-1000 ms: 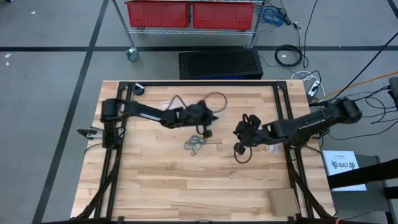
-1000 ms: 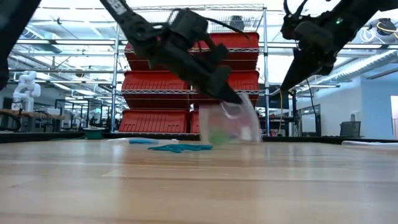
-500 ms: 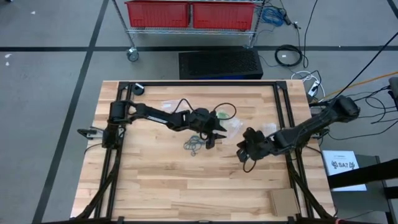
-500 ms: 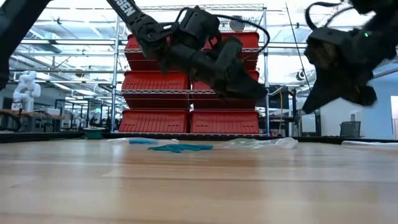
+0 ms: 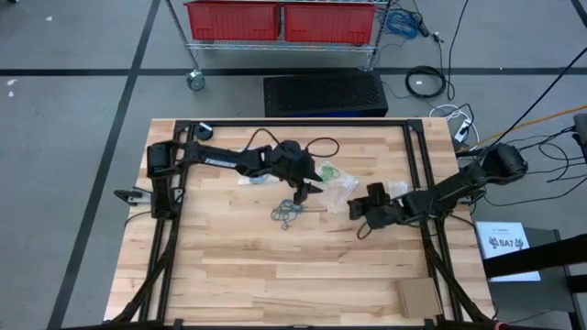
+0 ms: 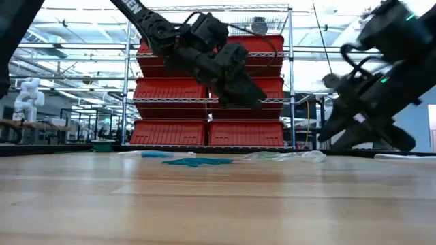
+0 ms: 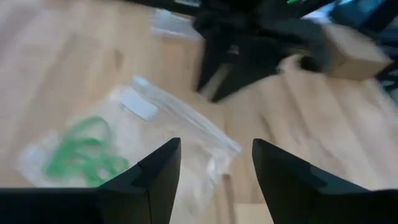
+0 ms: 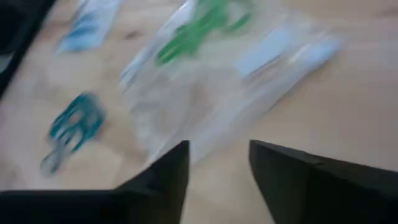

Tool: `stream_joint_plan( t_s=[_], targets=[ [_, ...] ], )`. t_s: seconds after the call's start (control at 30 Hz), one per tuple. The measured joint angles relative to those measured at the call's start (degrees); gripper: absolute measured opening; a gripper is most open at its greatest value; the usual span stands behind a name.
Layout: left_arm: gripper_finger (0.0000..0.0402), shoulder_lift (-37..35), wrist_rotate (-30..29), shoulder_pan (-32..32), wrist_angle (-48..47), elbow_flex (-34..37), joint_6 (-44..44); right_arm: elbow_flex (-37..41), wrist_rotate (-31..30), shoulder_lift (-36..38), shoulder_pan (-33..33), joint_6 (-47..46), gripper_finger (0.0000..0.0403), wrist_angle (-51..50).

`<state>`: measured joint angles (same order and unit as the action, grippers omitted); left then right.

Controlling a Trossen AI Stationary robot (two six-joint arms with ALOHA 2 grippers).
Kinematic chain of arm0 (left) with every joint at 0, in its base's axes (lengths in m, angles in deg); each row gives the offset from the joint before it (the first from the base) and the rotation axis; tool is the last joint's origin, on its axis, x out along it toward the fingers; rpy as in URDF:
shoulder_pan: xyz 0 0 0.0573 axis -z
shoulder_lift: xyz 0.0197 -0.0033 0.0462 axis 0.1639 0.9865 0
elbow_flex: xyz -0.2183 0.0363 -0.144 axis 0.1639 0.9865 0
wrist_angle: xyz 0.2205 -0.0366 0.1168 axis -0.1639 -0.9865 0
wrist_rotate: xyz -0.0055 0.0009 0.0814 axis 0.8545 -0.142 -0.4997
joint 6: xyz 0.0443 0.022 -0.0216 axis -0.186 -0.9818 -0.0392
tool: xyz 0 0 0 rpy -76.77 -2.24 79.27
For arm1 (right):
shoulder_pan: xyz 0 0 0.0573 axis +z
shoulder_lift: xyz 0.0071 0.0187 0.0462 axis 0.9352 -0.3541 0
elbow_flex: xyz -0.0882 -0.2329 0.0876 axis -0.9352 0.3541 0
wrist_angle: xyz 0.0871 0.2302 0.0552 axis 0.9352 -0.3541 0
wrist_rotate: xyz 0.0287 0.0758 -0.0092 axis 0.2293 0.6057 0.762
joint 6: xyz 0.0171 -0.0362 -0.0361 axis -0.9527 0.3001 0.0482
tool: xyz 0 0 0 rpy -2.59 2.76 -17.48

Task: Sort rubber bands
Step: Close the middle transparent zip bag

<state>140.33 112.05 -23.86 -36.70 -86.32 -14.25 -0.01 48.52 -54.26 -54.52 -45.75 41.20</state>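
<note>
With both grippers' jaws apart and empty over the clear bag holding green rubber bands, the grippers should go for that bag, pinching it.

I see green rubber bands inside a clear bag, teal-blue bands on pale wood table.
</note>
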Motion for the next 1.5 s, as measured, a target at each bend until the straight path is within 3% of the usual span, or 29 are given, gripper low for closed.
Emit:
stream_joint_plan(
  t_s=[0.13, 0.27, 0.4, 0.6, 0.87, 1.03, 1.13, 1.33, 1.5],
  targets=[
    [0.0205, 0.0, 6.0, -2.2, 0.4, 0.7, 1.6, 0.0, 1.3, -3.0, -5.7, 1.6, 0.0223, 3.8],
    [0.0205, 0.0, 10.5, -3.3, 1.7, 0.7, 2.3, 0.0, 4.8, -7.2, -10.7, 6.2, 0.0227, 12.4],
    [0.0205, 0.0, 15.7, -4.4, 3.5, 0.7, 3.2, 0.0, 5.8, -12.3, -13.7, 12.7, 0.0174, 21.4],
    [0.0205, 0.0, 25.8, -8.1, 6.6, 0.7, 5.4, -0.1, 5.7, -15.9, -16.7, 21.6, 0.0021, 26.1],
    [0.0205, 0.0, 32.7, -14.2, 6.3, 0.7, 9.1, -0.3, 7.5, -12.7, -17.1, 37.0, 0.0003, 30.0],
    [0.0205, 0.0, 33.4, -16.0, 5.3, 0.7, 8.6, -3.0, 11.4, -6.6, -15.9, 51.4, 0.0001, 28.3],
    [0.0205, 0.0, 33.5, -16.0, 4.5, 0.7, 6.2, -6.4, 15.1, -2.4, -14.9, 58.0, 0.0001, 22.2],
    [0.0205, 0.0, 33.7, -13.3, 4.3, 0.7, 0.1, -16.7, 15.0, 1.9, -12.1, 62.4, 0.0001, 1.8],
    [0.0205, -0.1, 34.3, -11.1, 3.9, 0.7, -1.5, -21.8, 13.2, 2.0, -10.1, 63.3, 0.0, -4.4]
  ],
)
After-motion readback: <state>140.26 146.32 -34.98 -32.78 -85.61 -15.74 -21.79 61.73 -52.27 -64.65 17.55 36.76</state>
